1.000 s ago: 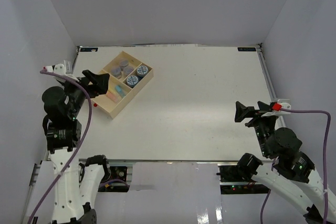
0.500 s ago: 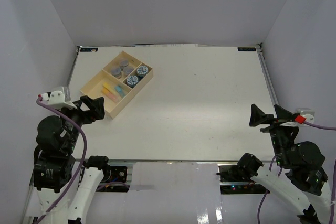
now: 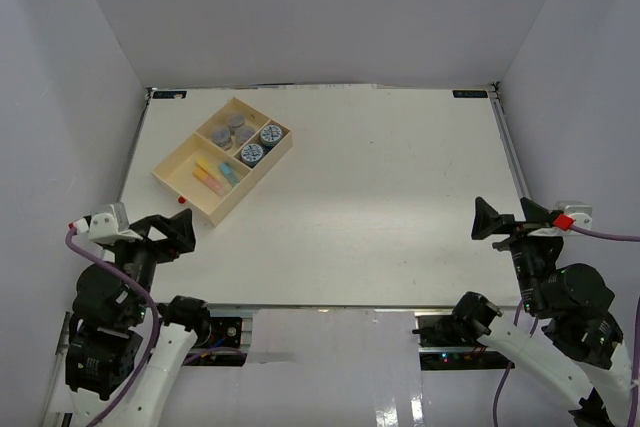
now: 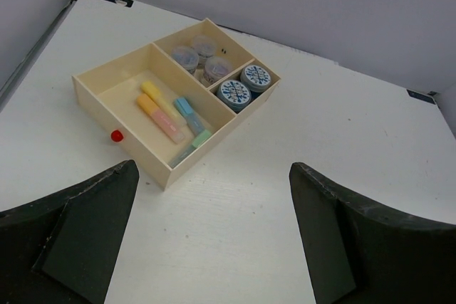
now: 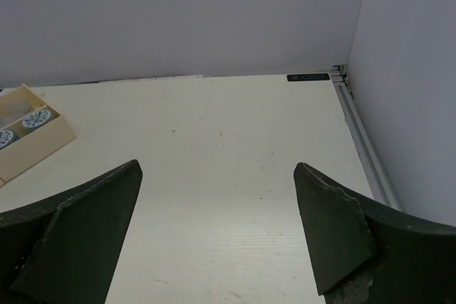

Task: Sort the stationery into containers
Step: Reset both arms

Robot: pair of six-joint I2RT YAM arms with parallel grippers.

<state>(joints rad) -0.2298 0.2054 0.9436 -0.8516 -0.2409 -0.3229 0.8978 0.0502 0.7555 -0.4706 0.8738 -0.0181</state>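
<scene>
I see rolls (image 4: 235, 93) and sticks (image 4: 161, 116) inside the tray (image 4: 117, 94) — one red bit (image 4: 116, 135) left just outside its wall. Left gripper (image 4: 212, 183) and right gripper (image 5: 217, 176) spread, empty.

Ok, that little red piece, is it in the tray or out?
Out. The red piece lies on the table just outside the tray, by the wall of the long section holding the sticks.
</scene>
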